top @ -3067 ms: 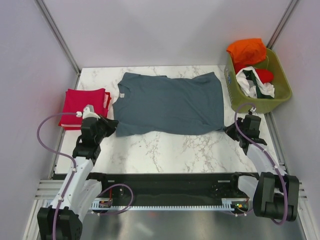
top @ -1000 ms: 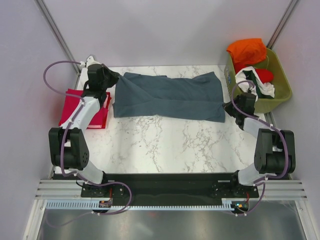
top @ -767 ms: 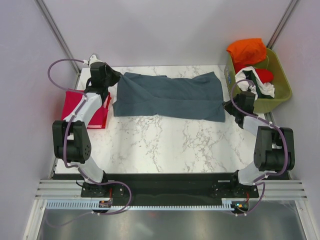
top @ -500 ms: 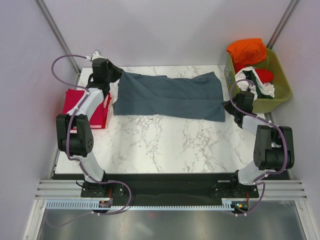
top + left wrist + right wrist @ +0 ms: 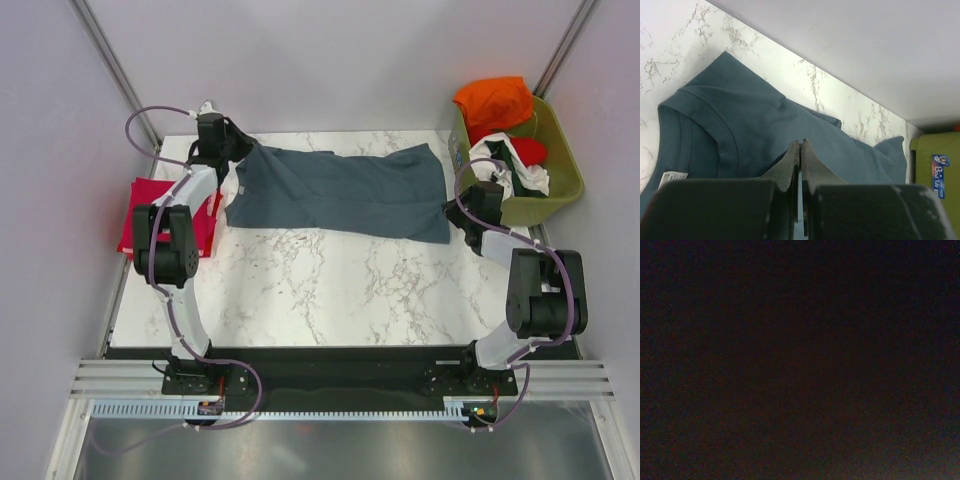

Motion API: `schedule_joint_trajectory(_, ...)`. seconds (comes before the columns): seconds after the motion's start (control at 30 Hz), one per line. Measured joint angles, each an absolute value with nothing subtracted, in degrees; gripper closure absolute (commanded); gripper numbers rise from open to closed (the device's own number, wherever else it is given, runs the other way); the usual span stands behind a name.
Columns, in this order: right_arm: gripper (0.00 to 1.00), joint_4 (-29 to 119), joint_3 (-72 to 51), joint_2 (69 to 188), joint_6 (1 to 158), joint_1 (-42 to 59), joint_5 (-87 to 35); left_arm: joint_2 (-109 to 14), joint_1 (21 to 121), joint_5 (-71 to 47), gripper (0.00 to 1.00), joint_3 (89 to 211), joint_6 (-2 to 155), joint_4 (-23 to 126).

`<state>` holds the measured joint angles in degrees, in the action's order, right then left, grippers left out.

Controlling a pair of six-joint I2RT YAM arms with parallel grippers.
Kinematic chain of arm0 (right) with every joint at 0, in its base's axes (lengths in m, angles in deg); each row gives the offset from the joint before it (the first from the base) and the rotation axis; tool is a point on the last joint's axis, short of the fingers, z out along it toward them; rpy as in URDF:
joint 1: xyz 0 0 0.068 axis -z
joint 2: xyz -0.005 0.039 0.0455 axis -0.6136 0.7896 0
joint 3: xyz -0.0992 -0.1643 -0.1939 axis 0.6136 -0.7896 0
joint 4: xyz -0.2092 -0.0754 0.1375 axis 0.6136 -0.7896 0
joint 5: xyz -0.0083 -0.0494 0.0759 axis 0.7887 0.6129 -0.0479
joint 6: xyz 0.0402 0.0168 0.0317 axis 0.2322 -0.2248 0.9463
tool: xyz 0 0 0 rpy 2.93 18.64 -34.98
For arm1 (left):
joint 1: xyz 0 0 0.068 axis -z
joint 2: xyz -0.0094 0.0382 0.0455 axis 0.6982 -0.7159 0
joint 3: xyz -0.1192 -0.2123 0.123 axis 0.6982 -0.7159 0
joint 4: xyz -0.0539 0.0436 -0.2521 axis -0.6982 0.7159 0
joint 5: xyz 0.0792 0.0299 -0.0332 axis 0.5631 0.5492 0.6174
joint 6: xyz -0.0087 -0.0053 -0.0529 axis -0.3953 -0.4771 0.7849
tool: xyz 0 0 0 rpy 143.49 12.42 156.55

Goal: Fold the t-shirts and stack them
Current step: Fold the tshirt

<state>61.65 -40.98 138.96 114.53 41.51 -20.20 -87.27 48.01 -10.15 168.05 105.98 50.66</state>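
The slate blue-grey t-shirt [image 5: 340, 195] lies folded lengthwise across the back of the marble table [image 5: 330, 290]. My left gripper [image 5: 237, 152] is at the shirt's far left corner, shut on its cloth. In the left wrist view the fingers [image 5: 790, 165] are pressed together with a thin strip of fabric between them, and the shirt [image 5: 755, 125] spreads beyond. My right gripper [image 5: 456, 214] is at the shirt's right edge. The right wrist view is fully black, so its jaws are hidden. The crimson folded t-shirt [image 5: 135, 215] lies at the left edge, partly under my left arm.
An olive-green basket [image 5: 560, 190] stands at the back right. It holds an orange shirt [image 5: 492, 100], a white one [image 5: 510, 165] and a red one [image 5: 528, 150]. The basket [image 5: 935, 175] also shows in the left wrist view. Walls close in behind and on both sides.
The shirt's near edge has been folded over to the back. My left gripper has moved toward the back along the left edge, lifting the shirt's left corner. The right gripper has also moved toward the back.
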Motion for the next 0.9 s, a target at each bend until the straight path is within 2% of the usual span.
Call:
schedule_joint_trajectory(0.03, 0.65, 61.60, -40.98, 138.96, 114.53, 41.43, -20.20, -88.06, 48.01, -10.26, 0.96, 168.64, 105.98, 50.62)
schedule_joint_trajectory(0.07, 0.59, 61.58, -40.98, 138.94, 114.51, 41.32, -20.09, -88.93, 48.01, -10.41, 0.86, 169.38, 105.98, 50.71)
schedule_joint_trajectory(0.13, 0.51, 61.21, -40.98, 138.79, 114.27, 41.03, -20.03, -90.57, 48.01, -10.87, 0.72, 170.89, 105.94, 50.71)
schedule_joint_trajectory(0.17, 0.49, 60.88, -40.98, 138.51, 114.11, 40.86, -19.96, -91.27, 48.01, -11.13, 0.61, 171.78, 105.91, 51.17)
schedule_joint_trajectory(0.23, 0.47, 59.83, -41.09, 137.43, 114.03, 40.44, -19.85, -92.05, 48.01, -11.48, 0.54, 173.01, 105.83, 51.98)
schedule_joint_trajectory(0.27, 0.47, 59.62, -41.31, 136.65, 114.03, 40.24, -19.83, -92.05, 48.01, -11.48, 0.42, 173.05, 105.80, 52.24)
schedule_joint_trajectory(0.4, 0.48, 58.94, -44.22, 130.79, 114.05, 39.50, -19.53, -90.72, 48.23, -10.87, 0.21, 172.02, 104.91, 53.16)
schedule_joint_trajectory(0.43, 0.49, 58.78, -45.38, 128.87, 114.07, 39.15, -19.15, -89.45, 48.32, -10.32, 0.13, 170.84, 104.62, 53.62)
schedule_joint_trajectory(0.57, 0.50, 57.76, -49.66, 121.92, 114.57, 37.21, -16.73, -80.95, 48.97, -8.58, 0.05, 163.94, 103.60, 56.52)
schedule_joint_trajectory(0.67, 0.51, 55.88, -52.98, 116.56, 115.62, 34.41, -13.87, -72.71, 49.74, -7.57, 0.04, 159.59, 103.20, 59.04)
schedule_joint_trajectory(0.9, 0.52, 54.72, -63.89, 105.26, 125.76, 32.49, -8.42, -53.43, 50.70, -5.86, 0.09, 142.28, 104.80, 58.36)
